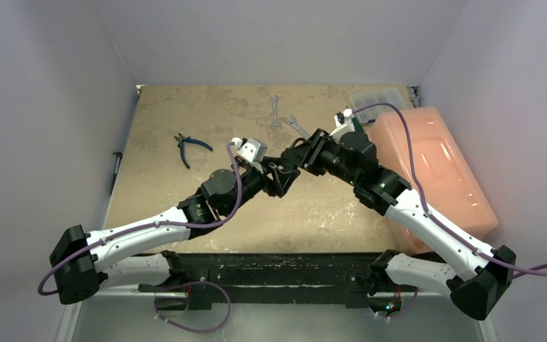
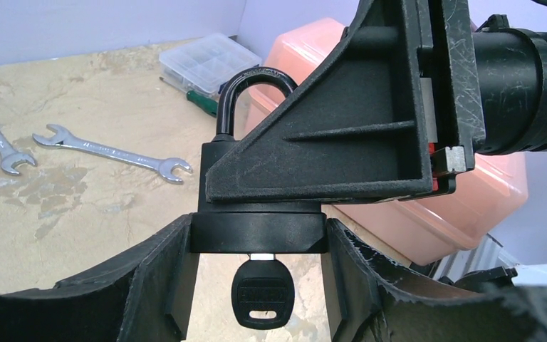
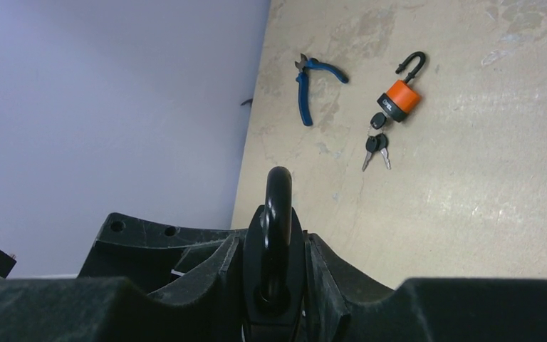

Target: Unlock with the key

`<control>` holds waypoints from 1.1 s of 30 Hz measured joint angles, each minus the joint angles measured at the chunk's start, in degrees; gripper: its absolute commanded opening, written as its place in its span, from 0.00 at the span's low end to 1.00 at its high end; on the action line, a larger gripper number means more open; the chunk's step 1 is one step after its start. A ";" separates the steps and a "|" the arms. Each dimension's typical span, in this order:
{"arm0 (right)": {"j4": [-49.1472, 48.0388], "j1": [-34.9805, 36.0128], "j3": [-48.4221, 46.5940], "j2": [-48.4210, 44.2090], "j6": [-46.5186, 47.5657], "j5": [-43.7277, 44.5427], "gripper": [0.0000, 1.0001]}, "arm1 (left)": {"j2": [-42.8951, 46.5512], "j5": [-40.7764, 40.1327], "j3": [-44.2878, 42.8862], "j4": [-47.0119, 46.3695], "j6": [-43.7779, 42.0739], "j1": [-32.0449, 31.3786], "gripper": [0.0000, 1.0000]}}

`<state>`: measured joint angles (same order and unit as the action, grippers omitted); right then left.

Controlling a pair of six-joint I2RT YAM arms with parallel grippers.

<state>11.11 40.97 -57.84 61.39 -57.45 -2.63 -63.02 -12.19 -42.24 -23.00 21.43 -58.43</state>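
A black padlock (image 2: 256, 229) is held up above the table between both grippers. My left gripper (image 2: 258, 242) is shut on the base of its body, one finger on each side. The black-headed key (image 2: 261, 292) sits in the keyhole and hangs below the body. The shackle (image 2: 246, 89) looks seated in the body. My right gripper (image 3: 276, 249) is shut on the padlock's (image 3: 276, 246) flat faces from the other side, the shackle rising between its fingers (image 2: 342, 135). In the top view the two grippers meet at mid-table (image 1: 285, 171) and hide the padlock.
An orange padlock (image 3: 401, 100) with an open shackle and a bunch of keys (image 3: 376, 146) lies on the table beside blue pliers (image 1: 189, 146). Two wrenches (image 1: 275, 112) lie at the back. A pink bin (image 1: 434, 171) and a clear organizer box (image 1: 377, 96) stand on the right.
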 measured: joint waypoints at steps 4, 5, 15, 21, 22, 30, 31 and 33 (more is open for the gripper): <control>0.24 0.00 0.00 -0.09 0.22 -0.04 0.00 | 0.07 0.74 0.00 0.50 -0.31 0.15 0.70; 0.37 0.00 0.00 -0.15 0.33 -0.07 0.00 | 0.15 1.16 0.00 0.81 -0.37 0.24 0.84; 1.79 0.87 0.00 -3.02 4.68 -1.64 0.00 | 5.51 10.60 -2.23 10.78 -0.98 -0.13 0.96; 1.60 0.68 -0.28 -7.19 8.22 -1.86 0.00 | 12.98 14.29 -2.89 15.82 0.72 -0.26 0.82; 1.55 0.63 -0.48 -7.54 8.61 -2.10 0.00 | 13.97 14.99 -2.97 16.02 1.20 -0.26 0.77; 0.22 0.61 -4.07 -8.55 10.95 -6.29 0.00 | 12.44 21.59 -6.58 16.44 3.56 -0.26 0.59; 0.28 0.59 -4.33 -8.81 11.39 -6.69 0.00 | 12.02 22.01 -6.80 16.17 3.67 -0.26 0.57; 0.31 0.46 -4.57 -9.18 11.82 -7.48 0.00 | 11.63 22.36 -7.04 15.58 4.04 -0.26 0.54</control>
<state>11.42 41.43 -62.41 52.21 -45.63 -10.11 -51.40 10.17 -49.28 -7.42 25.47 -58.70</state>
